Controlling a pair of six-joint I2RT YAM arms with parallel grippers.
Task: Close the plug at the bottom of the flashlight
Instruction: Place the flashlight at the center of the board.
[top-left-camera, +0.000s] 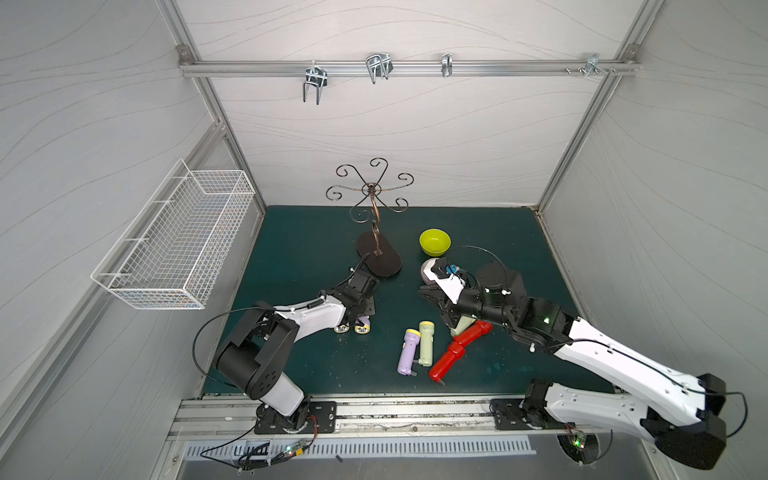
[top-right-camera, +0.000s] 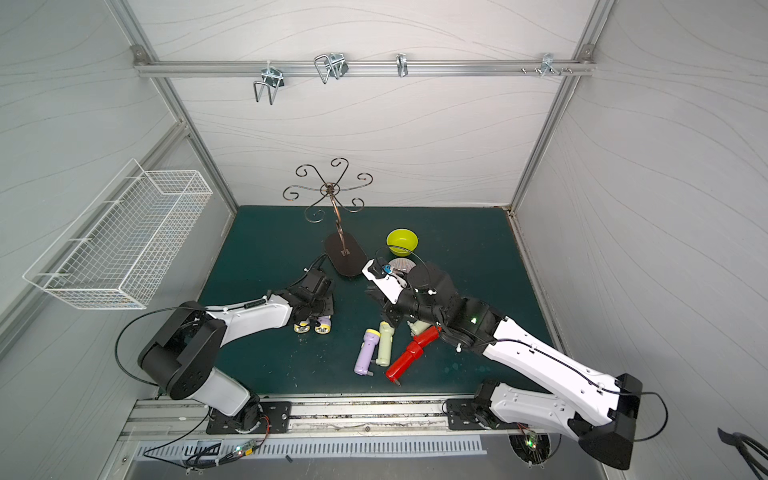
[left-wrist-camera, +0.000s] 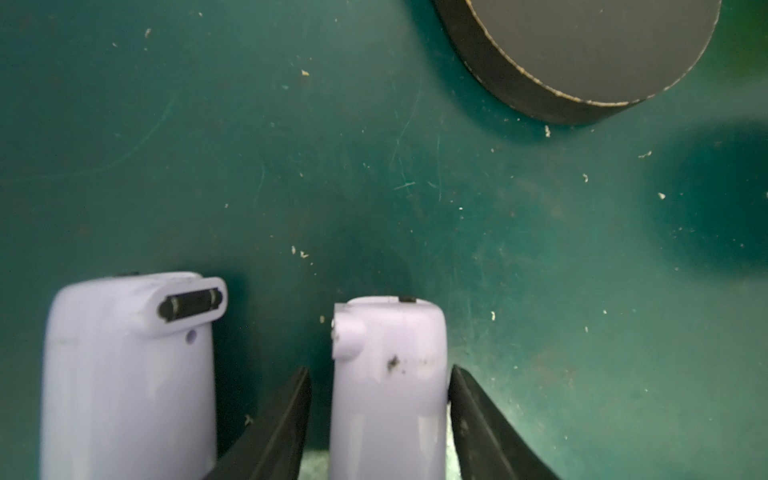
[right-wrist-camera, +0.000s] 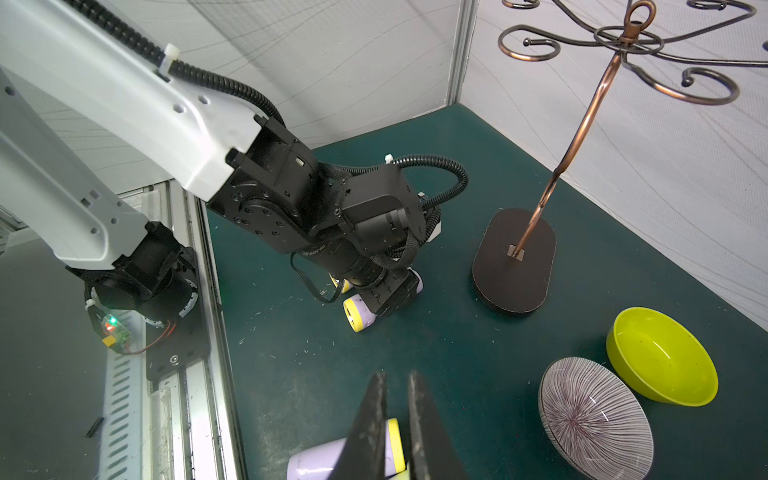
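The left gripper (left-wrist-camera: 380, 370) straddles a lilac flashlight (left-wrist-camera: 388, 332) lying on the mat (left-wrist-camera: 291, 166), its jaws apart with a gap on one side. The flashlight's bottom plug looks folded flush. The gripper should rise straight up, because a second lilac flashlight (left-wrist-camera: 124, 374) lies just beside it; farther off, the right gripper (right-wrist-camera: 395, 376) hangs empty, jaws nearly together.

Up top you only get the yellow heads of the two lilac flashlights (top-left-camera: 362, 329); the left arm (top-left-camera: 328, 311) covers their bodies and tail ends. In the left wrist view both run off the frame edge, and the outer flashlight (left-wrist-camera: 124, 374) is blurred. The right arm (top-left-camera: 482, 301) hides most of the striped bowl (top-left-camera: 428, 269) and a cream flashlight (top-left-camera: 459, 325).
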